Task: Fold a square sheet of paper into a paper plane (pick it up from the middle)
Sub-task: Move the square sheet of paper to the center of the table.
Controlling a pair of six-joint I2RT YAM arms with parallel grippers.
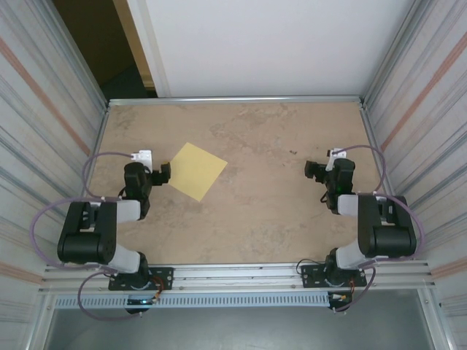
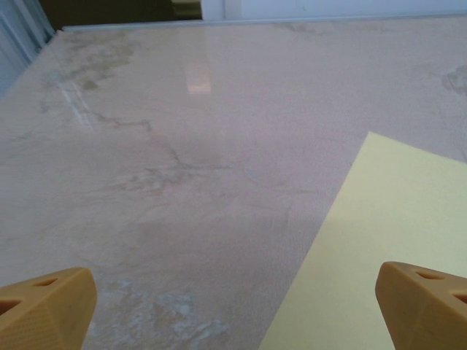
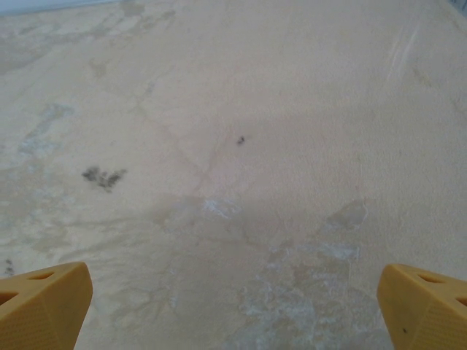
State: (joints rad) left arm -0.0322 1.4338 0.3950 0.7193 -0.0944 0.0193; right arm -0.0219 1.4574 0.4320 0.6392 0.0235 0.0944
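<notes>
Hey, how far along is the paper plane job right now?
Done: nothing yet; the yellow sheet lies flat and unfolded on the table. In hand: the left gripper is open at the sheet's left edge, gripping nothing; the right gripper is open over bare table. Left: pick the sheet up from its middle and make every fold.

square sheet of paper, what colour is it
Plain yellow; the square sheet of paper shows best in the top external view.
</notes>
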